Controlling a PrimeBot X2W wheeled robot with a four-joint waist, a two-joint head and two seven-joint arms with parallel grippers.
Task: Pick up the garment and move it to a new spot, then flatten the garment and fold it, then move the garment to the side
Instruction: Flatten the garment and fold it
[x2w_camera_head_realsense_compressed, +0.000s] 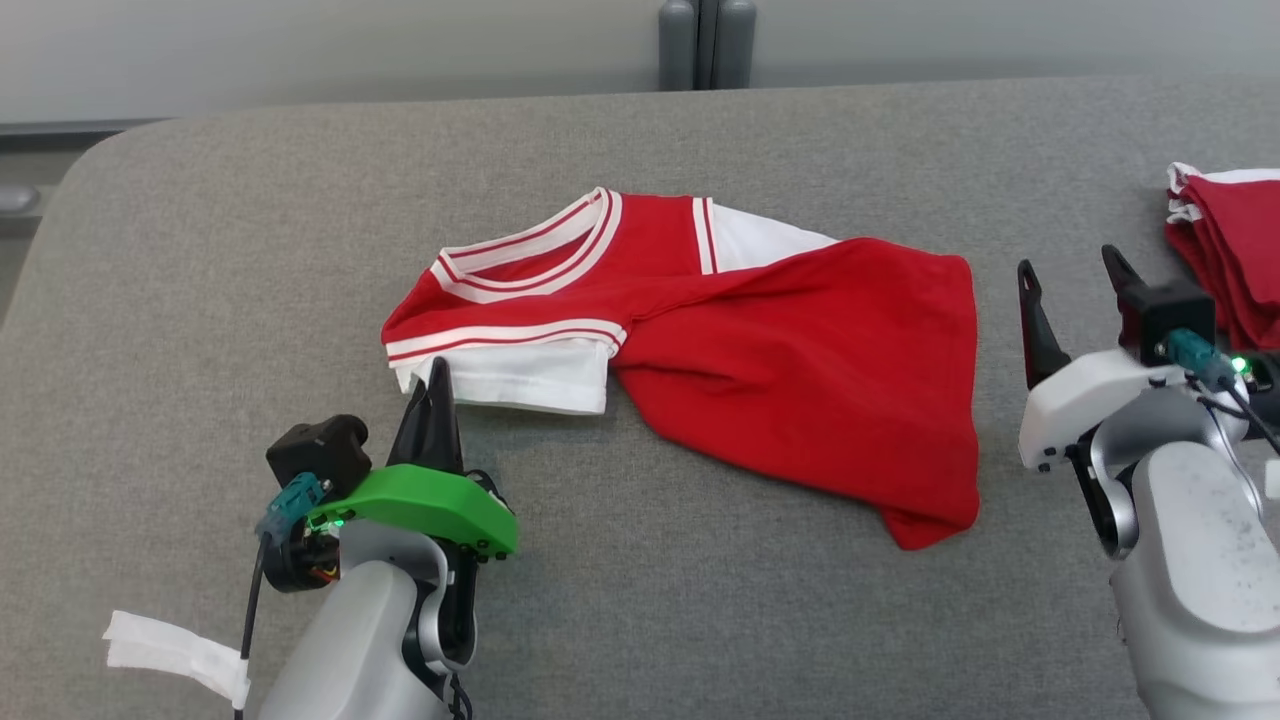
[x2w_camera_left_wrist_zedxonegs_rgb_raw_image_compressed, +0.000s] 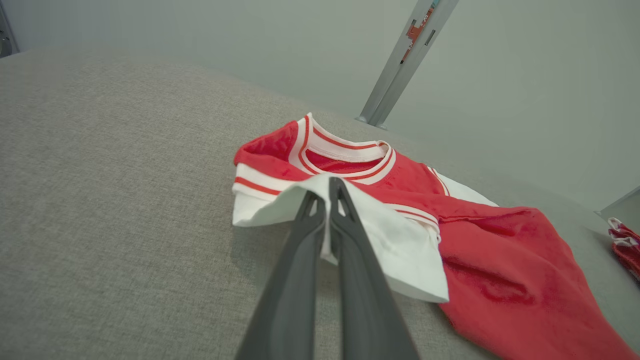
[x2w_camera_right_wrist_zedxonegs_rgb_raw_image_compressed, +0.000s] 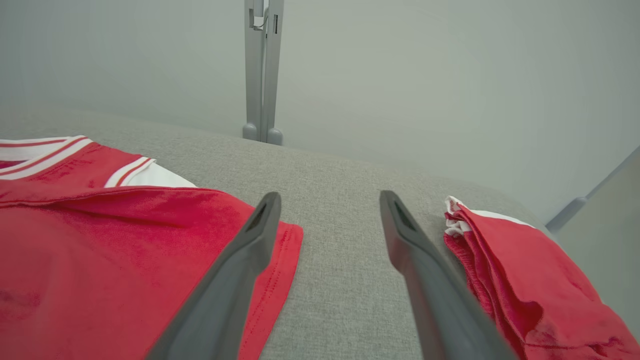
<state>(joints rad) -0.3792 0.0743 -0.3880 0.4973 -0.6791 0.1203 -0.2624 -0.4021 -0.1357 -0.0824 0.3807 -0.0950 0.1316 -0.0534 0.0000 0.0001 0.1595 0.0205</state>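
Note:
A red garment (x2w_camera_head_realsense_compressed: 800, 370) with white sleeves and red-and-white striped trim lies crumpled in the middle of the grey table (x2w_camera_head_realsense_compressed: 250, 250). My left gripper (x2w_camera_head_realsense_compressed: 437, 375) is at the near edge of its white sleeve (x2w_camera_head_realsense_compressed: 520, 372). In the left wrist view the left gripper (x2w_camera_left_wrist_zedxonegs_rgb_raw_image_compressed: 330, 192) is shut, pinching the sleeve's white edge (x2w_camera_left_wrist_zedxonegs_rgb_raw_image_compressed: 390, 240), which is lifted off the table. My right gripper (x2w_camera_head_realsense_compressed: 1070, 268) stands open just right of the garment's hem, with bare table between its fingers. In the right wrist view the hem (x2w_camera_right_wrist_zedxonegs_rgb_raw_image_compressed: 280, 250) lies under its left finger (x2w_camera_right_wrist_zedxonegs_rgb_raw_image_compressed: 250, 240).
A pile of folded red-and-white cloth (x2w_camera_head_realsense_compressed: 1225, 245) lies at the table's right edge, close beside my right gripper, seen also in the right wrist view as folded cloth (x2w_camera_right_wrist_zedxonegs_rgb_raw_image_compressed: 505, 270). A grey post (x2w_camera_head_realsense_compressed: 707, 42) stands behind the far edge. A white strip (x2w_camera_head_realsense_compressed: 170, 650) hangs by my left forearm.

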